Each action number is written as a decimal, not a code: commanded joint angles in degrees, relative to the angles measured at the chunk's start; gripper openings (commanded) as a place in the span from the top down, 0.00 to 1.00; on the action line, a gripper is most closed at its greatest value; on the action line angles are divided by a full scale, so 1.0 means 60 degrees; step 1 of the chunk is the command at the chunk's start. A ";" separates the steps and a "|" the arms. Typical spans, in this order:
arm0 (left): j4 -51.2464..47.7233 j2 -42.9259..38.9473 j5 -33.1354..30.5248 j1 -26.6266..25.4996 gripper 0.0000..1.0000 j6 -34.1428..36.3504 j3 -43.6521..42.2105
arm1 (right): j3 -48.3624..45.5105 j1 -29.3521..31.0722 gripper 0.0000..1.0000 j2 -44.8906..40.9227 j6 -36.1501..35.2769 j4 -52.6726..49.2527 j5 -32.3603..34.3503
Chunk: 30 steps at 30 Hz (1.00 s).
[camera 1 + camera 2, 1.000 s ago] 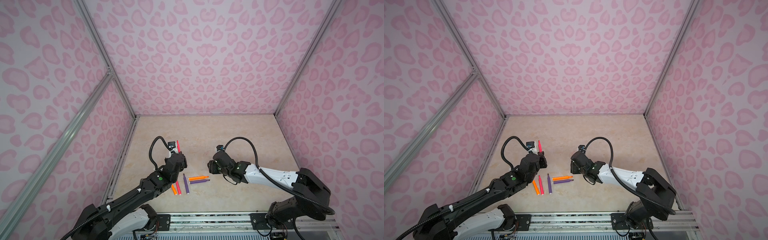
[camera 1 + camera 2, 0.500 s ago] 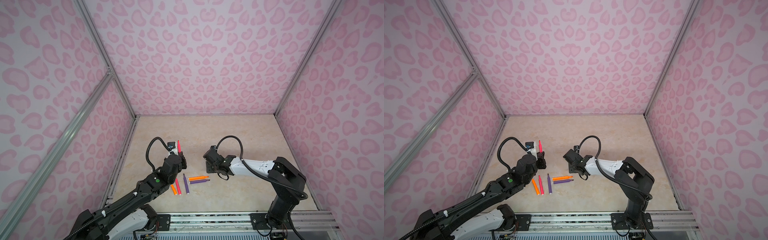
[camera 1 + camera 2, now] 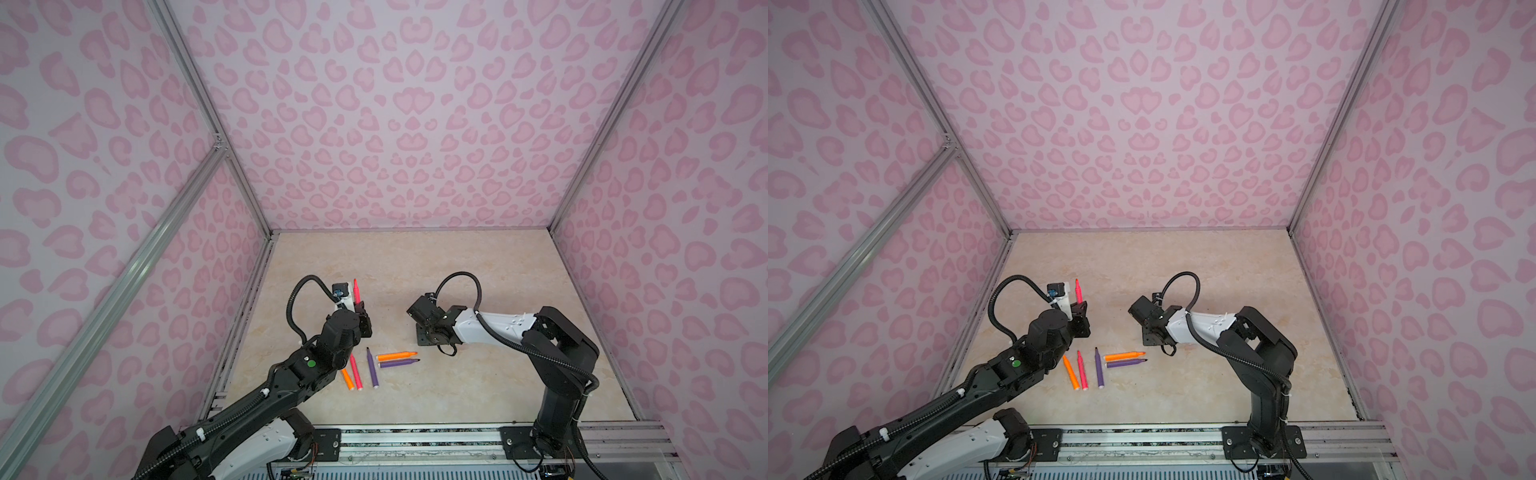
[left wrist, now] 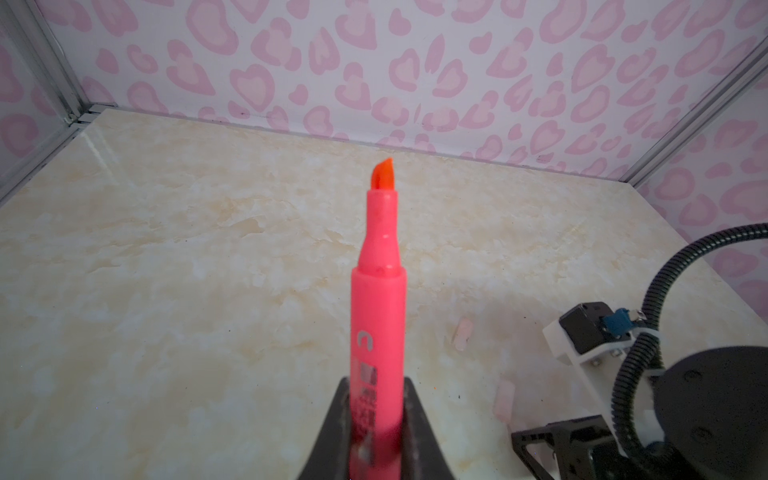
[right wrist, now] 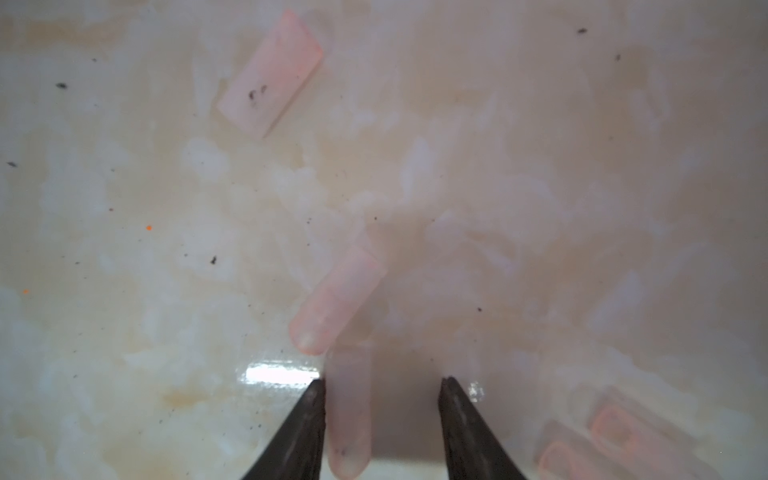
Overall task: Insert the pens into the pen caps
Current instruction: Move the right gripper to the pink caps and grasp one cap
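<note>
Nearest to the front edge of the beige marbled tabletop (image 3: 478, 399), five slim felt-tip pens (image 3: 372, 368) lie uncapped in a loose group: two orange, two purple and one pink. Just behind them the left fingers (image 4: 332, 440) are clenched on the sixth, a pink felt-tip pen (image 4: 377, 332), held above the tabletop roughly upright with its tip free and pointing up. Beside it, the right arm (image 3: 494, 328) reaches low, wrist bent down, and is the nearer one to the caps. Its right fingers (image 5: 299, 432) stand apart around a small clear pinkish plastic cap (image 5: 349, 411). This cap lies flat between them, its long axis along the fingers, close against one finger with a gap to the other, so it is not yet grasped. I judge that closing should squeeze it across its width. More caps (image 5: 336, 299) lie just beyond.
</note>
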 commanded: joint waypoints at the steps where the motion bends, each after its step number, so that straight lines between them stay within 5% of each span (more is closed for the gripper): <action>1: 0.0135 -0.0097 0.0011 0.0008 0.96 0.0026 0.0040 | -0.0019 -0.0015 0.56 0.0103 -0.0045 -0.0142 -0.0194; 15: 0.0148 -0.0043 0.0053 0.0016 0.96 0.0041 0.0040 | 0.0128 -0.0055 0.63 0.0403 -0.0001 -0.0272 -0.0240; 30: 0.0721 0.0811 0.0005 0.0017 0.96 -0.0078 -0.0150 | 0.0003 -0.0062 0.83 0.0361 0.0079 -0.0155 -0.0760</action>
